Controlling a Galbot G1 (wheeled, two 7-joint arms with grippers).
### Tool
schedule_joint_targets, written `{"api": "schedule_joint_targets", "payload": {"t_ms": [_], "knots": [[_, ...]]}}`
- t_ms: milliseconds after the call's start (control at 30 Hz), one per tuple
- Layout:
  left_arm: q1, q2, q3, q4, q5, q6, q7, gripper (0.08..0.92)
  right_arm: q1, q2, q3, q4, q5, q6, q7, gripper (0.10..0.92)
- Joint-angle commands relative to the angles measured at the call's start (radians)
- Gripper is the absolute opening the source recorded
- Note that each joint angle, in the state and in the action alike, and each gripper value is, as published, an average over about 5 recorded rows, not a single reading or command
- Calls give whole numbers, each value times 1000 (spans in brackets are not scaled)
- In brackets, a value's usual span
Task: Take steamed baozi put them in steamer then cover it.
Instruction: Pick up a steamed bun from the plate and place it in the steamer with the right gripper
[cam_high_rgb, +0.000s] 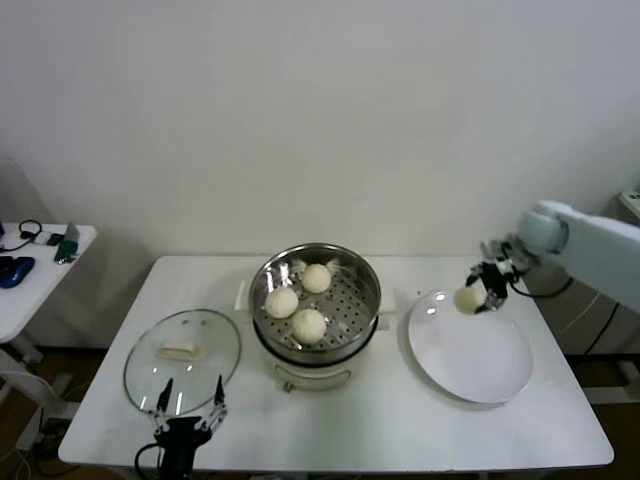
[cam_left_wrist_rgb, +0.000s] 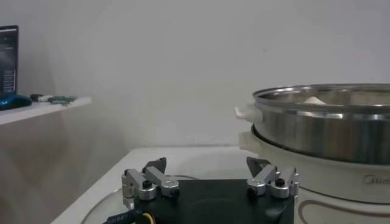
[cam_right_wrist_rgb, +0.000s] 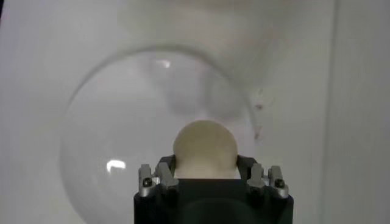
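Three baozi (cam_high_rgb: 309, 324) lie on the perforated tray inside the steel steamer (cam_high_rgb: 362, 305) at the table's middle. My right gripper (cam_high_rgb: 478, 293) is shut on a fourth baozi (cam_high_rgb: 468, 299), held above the far left rim of the white plate (cam_high_rgb: 480, 365); the bun shows between the fingers in the right wrist view (cam_right_wrist_rgb: 204, 148). The glass cover (cam_high_rgb: 181, 361) lies flat on the table left of the steamer. My left gripper (cam_high_rgb: 189, 403) is open and empty at the table's front edge, just before the cover; the steamer shows beside it in the left wrist view (cam_left_wrist_rgb: 323, 131).
A small white side table (cam_high_rgb: 40, 270) with dark objects stands at the far left. The white wall runs behind the table.
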Motion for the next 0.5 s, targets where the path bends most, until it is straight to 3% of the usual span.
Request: {"api": "schedule_joint_targets", "payload": {"t_ms": [33, 300, 500], "knots": [[2, 10, 0, -9, -8, -1, 0, 823, 575, 193, -249, 249, 404, -111, 20, 662], [2, 17, -5, -23, -24, 3, 0, 823, 459, 340, -195, 386, 446, -205, 149, 666], [8, 23, -13, -32, -29, 4, 0, 823, 282, 422, -190, 376, 393, -246, 219, 670]]}}
